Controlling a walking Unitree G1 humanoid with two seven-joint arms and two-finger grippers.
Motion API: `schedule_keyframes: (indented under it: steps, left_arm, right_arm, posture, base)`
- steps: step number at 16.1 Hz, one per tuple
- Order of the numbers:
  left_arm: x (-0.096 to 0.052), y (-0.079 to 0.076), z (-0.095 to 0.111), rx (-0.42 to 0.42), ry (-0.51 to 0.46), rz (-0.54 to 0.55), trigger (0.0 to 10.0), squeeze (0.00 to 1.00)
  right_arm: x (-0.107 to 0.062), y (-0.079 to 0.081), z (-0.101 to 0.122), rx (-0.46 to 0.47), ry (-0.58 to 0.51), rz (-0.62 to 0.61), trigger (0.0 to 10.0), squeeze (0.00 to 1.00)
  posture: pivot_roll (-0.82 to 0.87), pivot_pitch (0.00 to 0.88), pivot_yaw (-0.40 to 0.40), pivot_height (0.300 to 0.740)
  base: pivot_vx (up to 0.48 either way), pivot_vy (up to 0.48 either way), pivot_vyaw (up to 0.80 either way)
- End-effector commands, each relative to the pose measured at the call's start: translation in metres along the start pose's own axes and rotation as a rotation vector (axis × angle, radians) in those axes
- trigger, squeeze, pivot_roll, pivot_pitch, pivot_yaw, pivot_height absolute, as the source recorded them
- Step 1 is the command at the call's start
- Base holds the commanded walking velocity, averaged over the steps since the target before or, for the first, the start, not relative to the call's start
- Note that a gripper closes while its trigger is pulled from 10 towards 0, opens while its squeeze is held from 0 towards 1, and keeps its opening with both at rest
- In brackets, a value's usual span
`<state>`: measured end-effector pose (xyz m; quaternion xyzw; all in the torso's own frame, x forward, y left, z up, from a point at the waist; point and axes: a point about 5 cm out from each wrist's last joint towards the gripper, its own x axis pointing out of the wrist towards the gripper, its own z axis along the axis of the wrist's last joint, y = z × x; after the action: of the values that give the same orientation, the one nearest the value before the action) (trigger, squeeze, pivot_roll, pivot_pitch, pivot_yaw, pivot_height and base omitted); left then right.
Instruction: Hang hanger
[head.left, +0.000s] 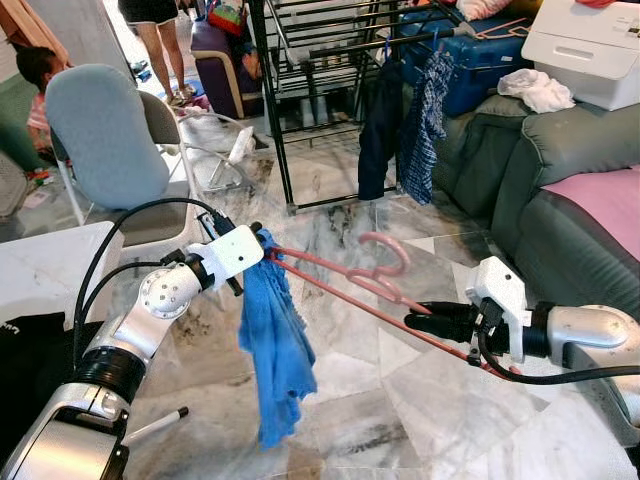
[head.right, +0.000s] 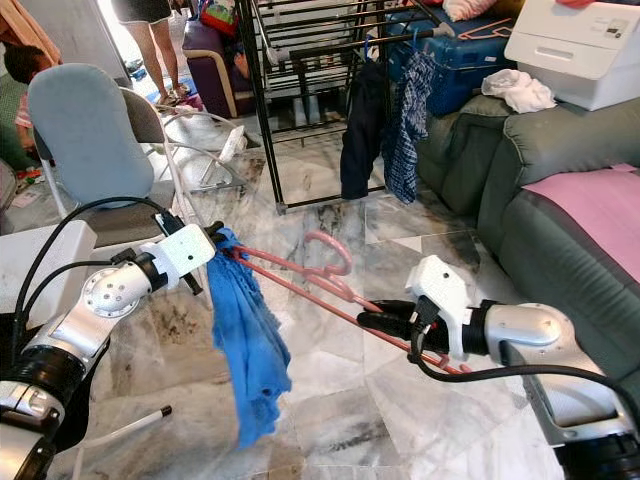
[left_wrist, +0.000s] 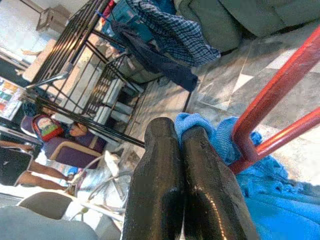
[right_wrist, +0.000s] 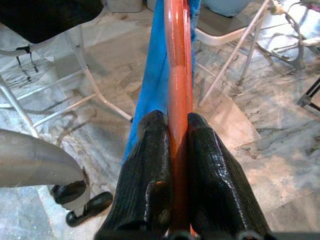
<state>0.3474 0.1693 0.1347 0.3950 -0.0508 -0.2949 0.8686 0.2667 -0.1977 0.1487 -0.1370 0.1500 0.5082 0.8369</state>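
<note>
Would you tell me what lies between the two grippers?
The pink hanger spans the gap between left gripper and right gripper, with a blue cloth hanging from its left end, seen in both eye views.

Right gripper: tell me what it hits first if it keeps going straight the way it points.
The right gripper points along the hanger toward the blue cloth, likely its first contact; depth is uncertain.

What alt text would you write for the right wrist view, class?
Two black fingers of the right hand clamp a pink hanger bar, which runs away toward a hanging blue cloth. Marble floor and metal chair legs lie beyond.
</note>
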Motion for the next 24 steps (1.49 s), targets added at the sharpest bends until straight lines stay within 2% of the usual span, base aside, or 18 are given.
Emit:
schedule_keyframes:
  steps: [1,8,9,12,15,18,23,24]
  left_arm:
    - [-0.003,0.01,0.008,0.008,-0.041,0.019,10.0,0.0]
    - [-0.012,0.024,0.033,-0.033,-0.194,0.046,10.0,0.0]
    - [-0.013,0.02,0.045,-0.045,-0.267,0.022,10.0,0.0]
    - [-0.013,0.003,0.058,-0.059,-0.331,-0.066,10.0,0.0]
    - [-0.012,-0.013,0.068,-0.064,-0.374,-0.144,10.0,0.0]
    - [-0.012,-0.019,0.074,-0.064,-0.389,-0.182,10.0,0.0]
    - [-0.013,-0.011,0.073,-0.052,-0.372,-0.143,10.0,0.0]
    - [-0.014,-0.007,0.066,-0.018,-0.337,-0.121,10.0,0.0]
  right_arm:
    - [0.004,-0.003,0.007,-0.024,-0.024,-0.009,10.0,0.0]
    - [0.012,-0.006,0.0,-0.02,-0.025,-0.035,10.0,0.0]
    - [0.015,-0.007,-0.001,-0.019,-0.026,-0.04,10.0,0.0]
    - [0.018,-0.009,-0.004,-0.019,-0.026,-0.068,10.0,0.0]
    - [0.023,-0.005,-0.01,0.001,-0.028,-0.062,10.0,0.0]
    - [0.022,-0.009,-0.02,0.017,-0.002,-0.093,10.0,0.0]
    - [0.014,-0.039,-0.031,0.002,0.057,-0.373,10.0,0.0]
    - [0.011,-0.051,-0.028,-0.008,0.048,-0.481,10.0,0.0]
  posture:
    - [-0.14,0.0,0.092,0.74]
    - [-0.13,0.0,0.086,0.74]
    - [-0.13,0.0,0.086,0.74]
    - [-0.13,0.0,0.085,0.74]
    - [-0.13,0.0,0.085,0.74]
    - [-0.13,0.0,0.085,0.74]
    - [-0.13,0.0,0.085,0.74]
    - [-0.13,0.0,0.086,0.74]
  base:
    - [0.0,0.0,0.0]
    - [0.0,0.0,0.0]
    - [0.0,0.0,0.0]
    - [0.0,0.0,0.0]
    - [0.0,0.0,0.0]
    - [0.0,0.0,0.0]
    - [0.0,0.0,0.0]
    - [0.0,0.0,0.0]
